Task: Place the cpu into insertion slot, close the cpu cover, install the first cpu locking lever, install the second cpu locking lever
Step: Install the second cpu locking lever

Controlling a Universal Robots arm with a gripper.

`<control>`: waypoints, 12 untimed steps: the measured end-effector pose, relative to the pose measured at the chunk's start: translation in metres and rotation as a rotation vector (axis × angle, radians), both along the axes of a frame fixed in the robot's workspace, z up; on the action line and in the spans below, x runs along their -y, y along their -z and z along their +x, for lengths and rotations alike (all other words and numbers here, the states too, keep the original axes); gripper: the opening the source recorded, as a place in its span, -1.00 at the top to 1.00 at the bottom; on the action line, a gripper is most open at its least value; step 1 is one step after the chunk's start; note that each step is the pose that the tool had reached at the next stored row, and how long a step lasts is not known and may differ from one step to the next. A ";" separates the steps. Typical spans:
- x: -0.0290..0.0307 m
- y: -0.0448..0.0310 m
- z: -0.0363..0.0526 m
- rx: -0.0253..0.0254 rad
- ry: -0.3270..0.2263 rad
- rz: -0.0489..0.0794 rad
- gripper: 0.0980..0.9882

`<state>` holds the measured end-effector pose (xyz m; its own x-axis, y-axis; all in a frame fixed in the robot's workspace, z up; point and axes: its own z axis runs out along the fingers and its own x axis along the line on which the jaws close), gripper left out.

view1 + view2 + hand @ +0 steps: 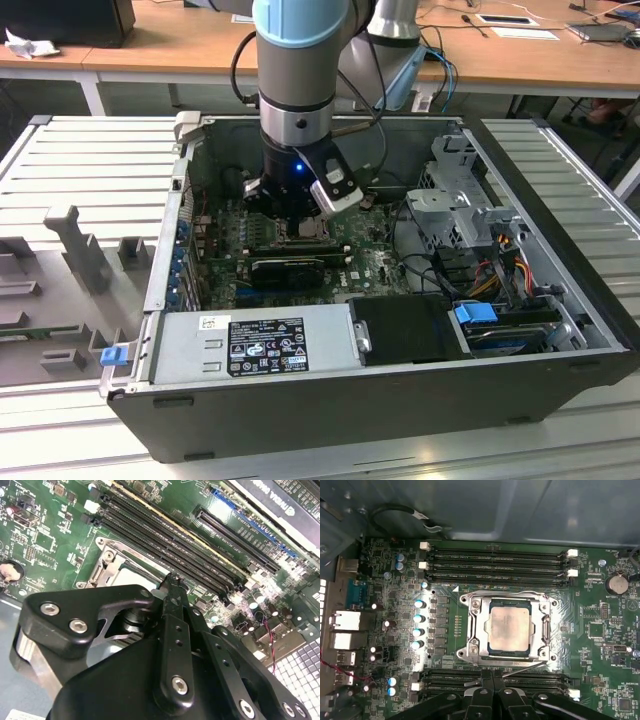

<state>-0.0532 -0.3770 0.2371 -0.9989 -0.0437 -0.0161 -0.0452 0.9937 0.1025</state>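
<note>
Capacitors (419,617) stand in a row at the left of the board in the first wrist view. Next, the chip (509,628) lies seated in its socket (470,652), framed by the metal cover (547,630). My hand (492,677) hovers just beside, fingers pressed together, holding nothing. Chip looks light, stiff, fragile; edges are the safest hold.

Open computer case (560,330) lies on a ribbed grey counter (90,160); green motherboard (600,650) inside, with black memory slots (495,562), a row of blue-topped capacitors (419,625) and a round coin battery (616,584); grey power supply (255,345) along the case's near wall; blue clip (113,354) just beside it; wooden desks (150,45) behind.
</note>
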 end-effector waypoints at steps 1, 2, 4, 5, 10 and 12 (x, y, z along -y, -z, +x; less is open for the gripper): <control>0.0002 0.0006 -0.0003 0.0000 0.000 0.000 0.98; 0.0002 0.0014 -0.0005 0.0000 0.000 0.000 0.98; 0.0007 0.0029 -0.0029 0.0000 0.000 0.002 0.98; 0.0010 0.0033 -0.0037 0.0000 0.000 0.002 0.98; 0.0014 0.0112 -0.0080 0.0001 -0.001 0.004 0.98; 0.0014 0.0169 -0.0104 0.0000 -0.006 0.008 0.98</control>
